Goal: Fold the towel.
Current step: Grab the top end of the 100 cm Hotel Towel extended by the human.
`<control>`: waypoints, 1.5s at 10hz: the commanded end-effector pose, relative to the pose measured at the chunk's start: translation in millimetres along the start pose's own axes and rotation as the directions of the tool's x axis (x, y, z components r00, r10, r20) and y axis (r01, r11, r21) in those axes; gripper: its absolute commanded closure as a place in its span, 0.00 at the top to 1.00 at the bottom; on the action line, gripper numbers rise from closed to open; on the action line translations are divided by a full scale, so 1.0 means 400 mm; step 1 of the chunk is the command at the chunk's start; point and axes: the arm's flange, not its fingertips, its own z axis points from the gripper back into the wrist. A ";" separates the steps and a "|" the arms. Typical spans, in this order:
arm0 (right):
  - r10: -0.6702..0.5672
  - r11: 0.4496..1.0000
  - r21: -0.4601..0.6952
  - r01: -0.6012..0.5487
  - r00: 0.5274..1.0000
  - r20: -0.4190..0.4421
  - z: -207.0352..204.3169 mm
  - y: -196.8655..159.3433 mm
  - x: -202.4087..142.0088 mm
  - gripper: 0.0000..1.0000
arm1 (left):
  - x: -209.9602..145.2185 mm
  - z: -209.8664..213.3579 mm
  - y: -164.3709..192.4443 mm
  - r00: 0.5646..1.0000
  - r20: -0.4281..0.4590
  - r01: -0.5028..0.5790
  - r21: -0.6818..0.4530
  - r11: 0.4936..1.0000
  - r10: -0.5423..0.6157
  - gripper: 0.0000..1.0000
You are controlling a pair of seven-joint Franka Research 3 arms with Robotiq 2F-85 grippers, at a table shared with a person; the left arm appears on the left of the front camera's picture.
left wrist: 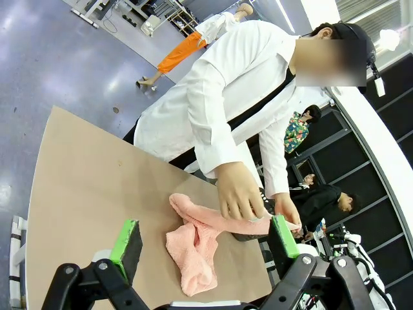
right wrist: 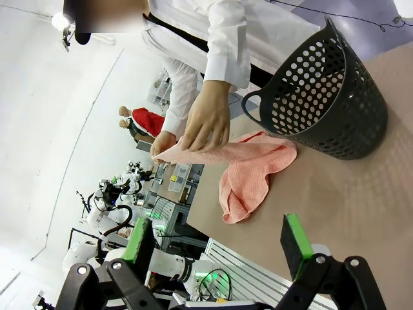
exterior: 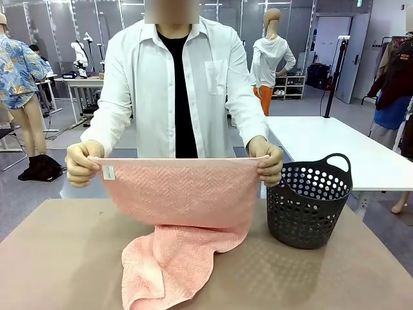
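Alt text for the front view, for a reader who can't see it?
A person in a white shirt holds a salmon-pink terry towel up by its top edge, stretched between one hand and the other hand, its lower end lying crumpled on the brown tabletop. A dark grey perforated plastic basket stands on the table beside it.

You've got a tan table, a dark perforated basket standing on it, the towel trailing down just left of the basket, its lower end rumpled on the tabletop
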 end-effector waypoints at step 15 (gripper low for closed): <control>0.574 0.718 -0.121 -0.686 0.681 -0.455 -0.198 0.356 0.100 1.00 | 0.055 -0.214 -0.418 0.582 -0.398 0.760 -0.044 0.648 -0.709 1.00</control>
